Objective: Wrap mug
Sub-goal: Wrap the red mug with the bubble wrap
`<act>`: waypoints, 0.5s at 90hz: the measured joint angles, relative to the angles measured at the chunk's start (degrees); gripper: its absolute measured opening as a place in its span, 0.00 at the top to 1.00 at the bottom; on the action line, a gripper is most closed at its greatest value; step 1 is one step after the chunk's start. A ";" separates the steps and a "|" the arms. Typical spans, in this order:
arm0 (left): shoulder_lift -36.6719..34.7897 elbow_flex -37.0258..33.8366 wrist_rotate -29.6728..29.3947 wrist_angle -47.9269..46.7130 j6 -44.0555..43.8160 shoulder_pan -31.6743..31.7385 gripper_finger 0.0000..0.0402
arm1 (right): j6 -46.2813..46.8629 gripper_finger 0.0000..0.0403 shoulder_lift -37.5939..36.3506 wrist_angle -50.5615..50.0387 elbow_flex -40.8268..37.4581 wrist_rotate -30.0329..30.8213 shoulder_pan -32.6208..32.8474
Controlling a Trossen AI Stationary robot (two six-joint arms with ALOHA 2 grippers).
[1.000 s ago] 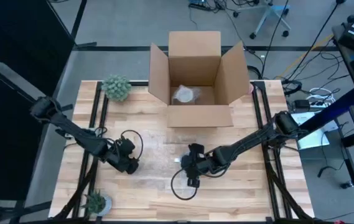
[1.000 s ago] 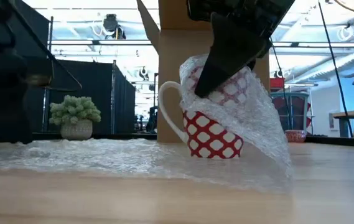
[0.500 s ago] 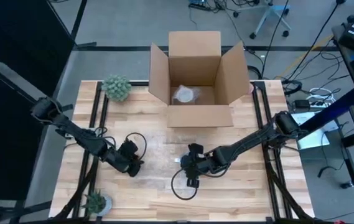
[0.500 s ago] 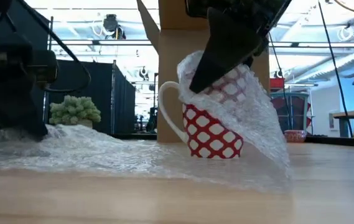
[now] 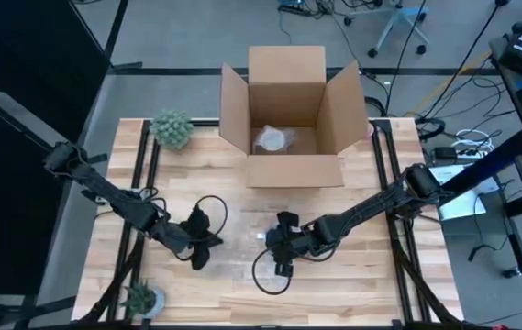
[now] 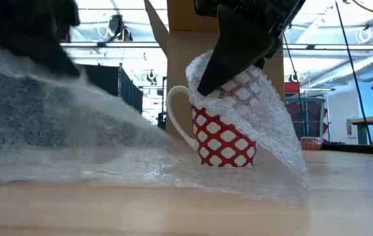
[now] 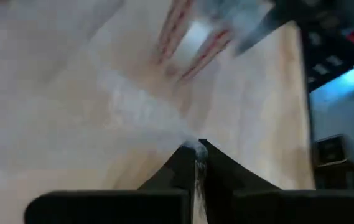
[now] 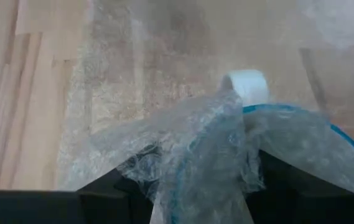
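A red mug with white lattice stands upright on the wooden table, its white handle toward my left arm. A sheet of clear bubble wrap lies under it and is folded up over its far-from-handle side. My right gripper sits over the mug's top, closed on the wrapped rim. My left gripper is shut on the sheet's free edge, to the mug's left, and holds it raised. My left gripper pinches the sheet's free edge between its two fingertips, coming in low from the table's left. That end of the wrap rises off the table and slopes down toward the mug. My right gripper comes slanting down from the right onto the mug's mouth. Its fingers stand on either side of the wrap bunched over the rim. The wrap hides the exact contact. The mug stays on the table.
An open cardboard box with a wrapped item inside stands at the far middle. One small potted plant sits at the far left, another at the near left corner. Bare wood lies near the front edge.
My left gripper has moved toward the table's right and near edge, taken hold of the sheet's free edge and risen. The left part of the wrap has lifted off the table into a slope; the mug and the part over it have stayed put.
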 joint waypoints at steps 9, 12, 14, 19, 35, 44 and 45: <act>0.00 2.97 -0.21 0.02 5.13 0.59 1.00 | -0.02 0.54 -0.84 -0.31 0.00 -0.03 0.00; 0.00 3.83 -0.29 -0.02 6.88 0.99 1.00 | -0.02 0.54 -1.30 -0.66 0.00 -0.05 0.00; 0.00 4.36 -0.32 0.00 8.01 1.28 1.00 | 0.00 0.54 -1.62 -0.91 0.00 -0.07 0.00; 0.00 5.61 -0.35 0.10 10.71 1.98 1.00 | 0.00 0.54 -2.64 -1.97 0.00 -0.06 0.00; 0.61 6.25 1.38 8.89 19.05 4.97 1.00 | 0.24 0.54 -5.30 -3.15 0.05 0.00 0.00; 2.79 6.30 4.81 14.90 22.01 7.00 1.00 | -0.04 0.54 -5.30 -3.57 0.09 -0.01 -0.02; 3.10 6.30 5.22 15.62 22.25 7.20 1.00 | -0.05 0.54 -5.29 -3.67 0.09 -0.02 -0.02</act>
